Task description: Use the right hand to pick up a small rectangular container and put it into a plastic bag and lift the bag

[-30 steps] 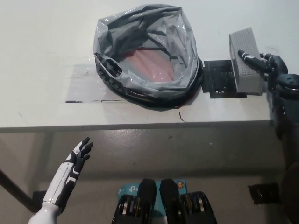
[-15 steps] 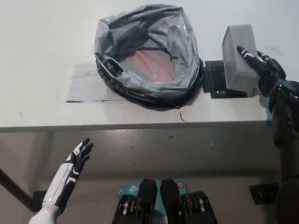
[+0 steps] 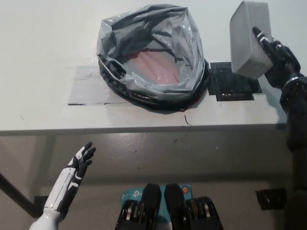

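Observation:
A small grey rectangular container [image 3: 247, 38] hangs above the table at the upper right, with my black right hand [image 3: 278, 60] shut on its right side. It is clear of the table and sits just right of the grey plastic bag [image 3: 151, 55]. The bag stands open on the white table [image 3: 43, 62], its mouth wide, with something pink inside. My white left hand [image 3: 76, 167] rests open at the lower left, below the table edge.
A black patch [image 3: 235, 86] lies on the table where the container stood, right of the bag. Clear tape marks [image 3: 81, 88] run left of the bag. The table's front edge [image 3: 144, 130] crosses the middle of the view.
My right hand has closed on the container and lifted it up off the black patch, tilting it slightly. The bag and the left hand have not moved.

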